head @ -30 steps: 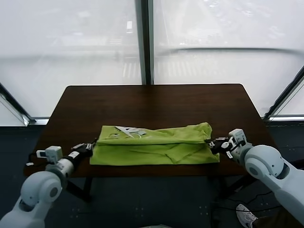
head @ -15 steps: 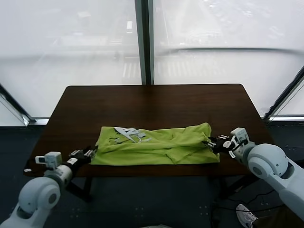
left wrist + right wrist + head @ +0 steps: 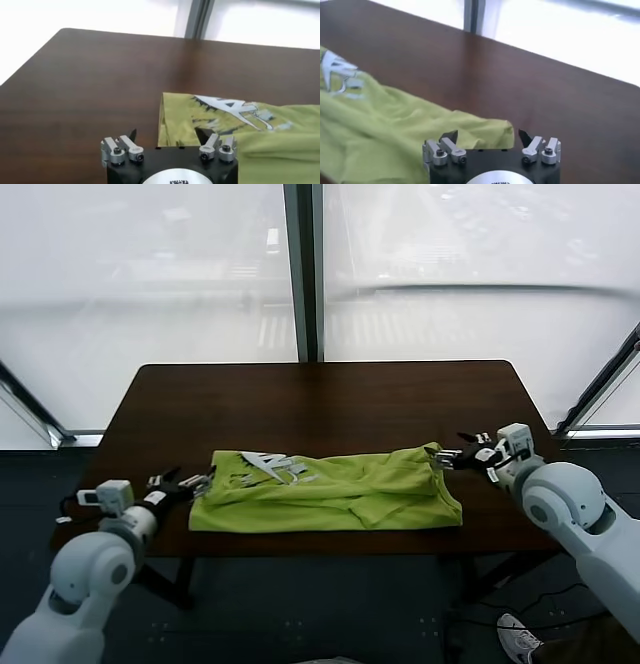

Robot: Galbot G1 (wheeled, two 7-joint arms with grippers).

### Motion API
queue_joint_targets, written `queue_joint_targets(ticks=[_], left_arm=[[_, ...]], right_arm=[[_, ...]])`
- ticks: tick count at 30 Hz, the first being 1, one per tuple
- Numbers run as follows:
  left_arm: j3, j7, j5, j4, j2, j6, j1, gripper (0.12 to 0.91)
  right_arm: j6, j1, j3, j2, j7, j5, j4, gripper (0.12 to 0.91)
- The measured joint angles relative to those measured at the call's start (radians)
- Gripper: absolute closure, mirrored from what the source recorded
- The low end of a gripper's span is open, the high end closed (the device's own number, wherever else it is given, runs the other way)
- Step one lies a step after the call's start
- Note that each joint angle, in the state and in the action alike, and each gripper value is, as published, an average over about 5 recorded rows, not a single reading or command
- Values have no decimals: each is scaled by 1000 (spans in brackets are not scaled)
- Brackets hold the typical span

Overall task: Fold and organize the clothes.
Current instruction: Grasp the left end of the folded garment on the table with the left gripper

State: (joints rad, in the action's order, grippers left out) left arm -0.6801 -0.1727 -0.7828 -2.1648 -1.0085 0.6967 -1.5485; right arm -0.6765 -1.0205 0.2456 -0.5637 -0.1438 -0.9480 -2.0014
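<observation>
- You have the lime-green T-shirt lying on the dark wooden table, folded into a long band parallel to the near edge and sitting in the table's near half.
- Its whitish printed graphic faces up at the band's far-left corner; in the left wrist view the same graphic shows on the shirt's top layer.
- The fabric is rumpled, with creases and an overlapping flap near the middle-right of the band.
- Your left gripper sits at the shirt's left end, just beside the folded edge. Its jaws are spread apart and grasp nothing; in the left wrist view the shirt's corner lies ahead of the parted fingertips, free of them.
- Your right gripper sits at the shirt's far-right corner. Its jaws are released wide and carry nothing; in the right wrist view the shirt's edge lies in front of the gap between the fingertips, not pinched.
- Both arms reach in from the near side, one at each end of the garment.
- Beyond the table's far edge you see a window with a dark vertical frame post.
</observation>
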Motion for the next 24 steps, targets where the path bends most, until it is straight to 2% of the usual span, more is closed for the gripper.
queue_joint_targets(ticks=[2,5,14,19,24], left_arm=[[5,-9,-7,8,-1,-8,20,243],[22,-17,-5,29,-3,-25,65,144],[99,-7,20,147,-28,-73,217,123],[129,2,36,219,-47,-83,281,123],[151,14,55,271,-63,-87,311,123]], right_arm=[[5,15,0,-29,0,15,22,119],[14,27,-1,-71,-1,38,53,119],[24,36,4,-184,-7,72,158,118],[26,40,4,-227,-7,80,199,119],[26,49,-1,-252,-4,84,225,166]])
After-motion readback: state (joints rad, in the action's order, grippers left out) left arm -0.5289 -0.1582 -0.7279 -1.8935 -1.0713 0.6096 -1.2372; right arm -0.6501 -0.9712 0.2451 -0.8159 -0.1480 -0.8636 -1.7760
